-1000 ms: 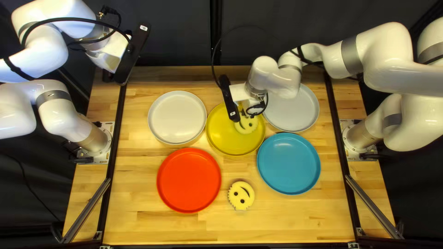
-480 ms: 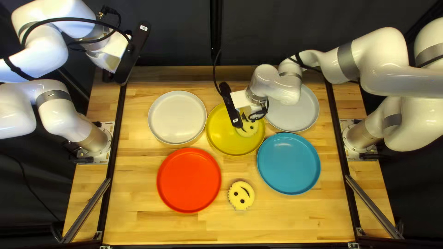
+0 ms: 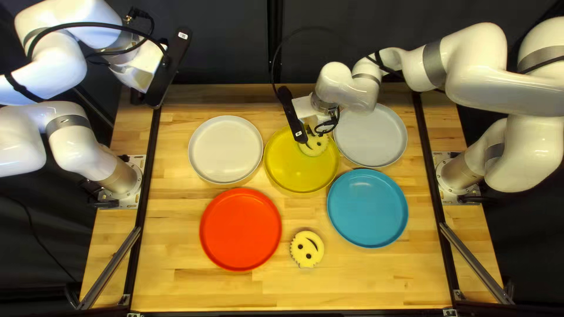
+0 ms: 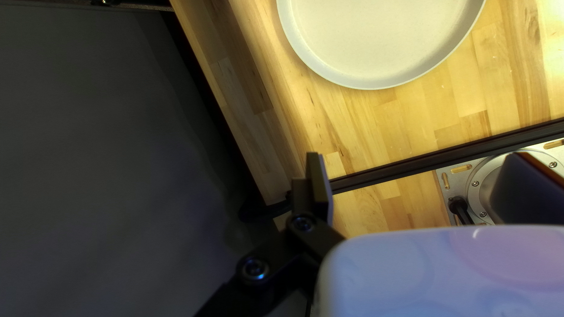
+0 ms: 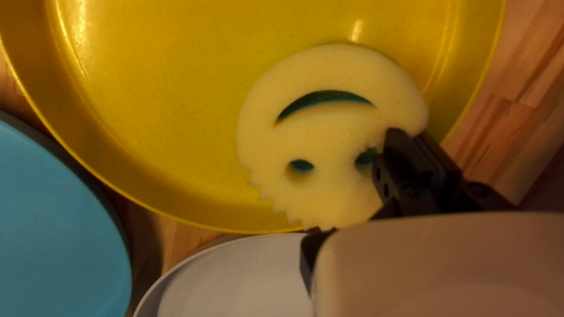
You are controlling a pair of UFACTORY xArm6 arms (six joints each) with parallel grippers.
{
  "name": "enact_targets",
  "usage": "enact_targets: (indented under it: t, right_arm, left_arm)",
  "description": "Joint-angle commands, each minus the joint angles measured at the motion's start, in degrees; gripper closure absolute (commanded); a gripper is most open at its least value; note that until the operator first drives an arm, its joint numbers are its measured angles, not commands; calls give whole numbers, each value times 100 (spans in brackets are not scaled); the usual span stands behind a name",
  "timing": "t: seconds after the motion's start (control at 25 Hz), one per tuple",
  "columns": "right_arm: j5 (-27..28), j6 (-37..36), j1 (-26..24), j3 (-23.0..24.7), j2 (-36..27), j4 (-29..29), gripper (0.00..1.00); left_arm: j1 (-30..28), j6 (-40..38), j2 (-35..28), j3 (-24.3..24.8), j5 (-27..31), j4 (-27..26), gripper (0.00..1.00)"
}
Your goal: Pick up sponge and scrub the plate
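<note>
The smiley sponge (image 5: 329,135) is at the far right part of the yellow plate (image 3: 291,170), its toothed edge over the rim, and the right gripper (image 5: 416,138) grasps its margin, one finger across the face and the other at the outer side. Whether the sponge is pressed hard or only skimming I cannot tell. This looks like the scrubbing step, and the main risk is the plate itself: no gripper steadies it, so drag from the sponge could carry it along the table (image 3: 176,287). A push right could drive it into the grey plate (image 3: 382,138) close by, and one toward the near right into the blue plate (image 3: 368,208). Too much downward force on that rim might tip the plate, or let the hard fingertips scrape it. Since only the margin is held, a strong stroke could fold the soft disc or pull it loose. The white plate (image 3: 225,149) to the left, the red plate (image 3: 241,229) at near left and the spare sponge (image 3: 306,249) nearest run less risk. Beyond the white plate, the left gripper (image 4: 319,167) is away from the work; it is released
</note>
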Motion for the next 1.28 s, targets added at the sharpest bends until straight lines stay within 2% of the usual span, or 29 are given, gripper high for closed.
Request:
enact_targets:
  t: [0.04,0.32,0.44,0.72,1.04,1.28]
  right_arm:
    - [-152,344,330,257,-170,-163,100]
    - [-264,701,772,258,-94,-389,100]
    - [-277,651,792,151,22,-403,100]
    - [-148,-120,197,-382,466,-91,100]
    - [164,-584,-296,-870,728,95,100]
    - [12,-281,-48,-508,491,-8,100]
  left_arm:
    - [0,0,0,0,0,0,0]
    - [0,0,0,0,0,0,0]
    - [0,0,0,0,0,0,0]
    - [0,0,0,0,0,0,0]
    - [0,0,0,0,0,0,0]
    - [0,0,0,0,0,0,0]
